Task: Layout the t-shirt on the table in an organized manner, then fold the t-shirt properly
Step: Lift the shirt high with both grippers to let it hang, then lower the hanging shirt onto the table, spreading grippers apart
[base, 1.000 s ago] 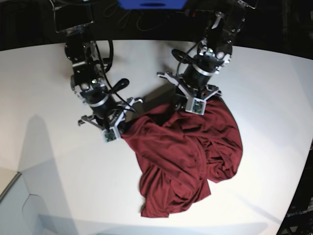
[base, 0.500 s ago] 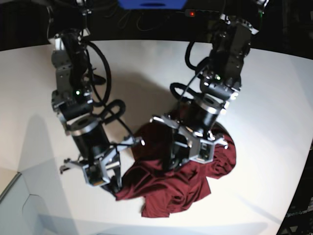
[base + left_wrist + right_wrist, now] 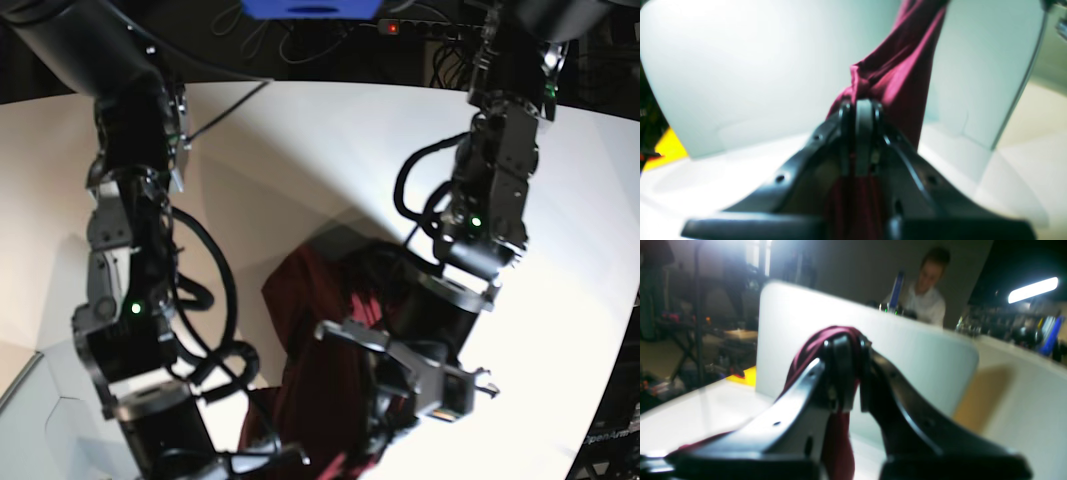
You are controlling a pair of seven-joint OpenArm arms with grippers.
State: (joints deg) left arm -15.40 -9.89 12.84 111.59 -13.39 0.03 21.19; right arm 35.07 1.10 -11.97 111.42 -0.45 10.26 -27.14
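Both arms have risen, lifting the soft maroon t-shirt [image 3: 310, 370] off the smooth white counter [image 3: 300, 150]; left claw [image 3: 860, 106] and right claw [image 3: 843, 343] each clamp bunched, seemingly thin fabric.

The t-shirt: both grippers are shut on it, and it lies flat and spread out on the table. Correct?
Not quite. Both the left gripper and right gripper are shut on the t-shirt, but it isn't flat: the base view shows it lifted and hanging bunched above the table.
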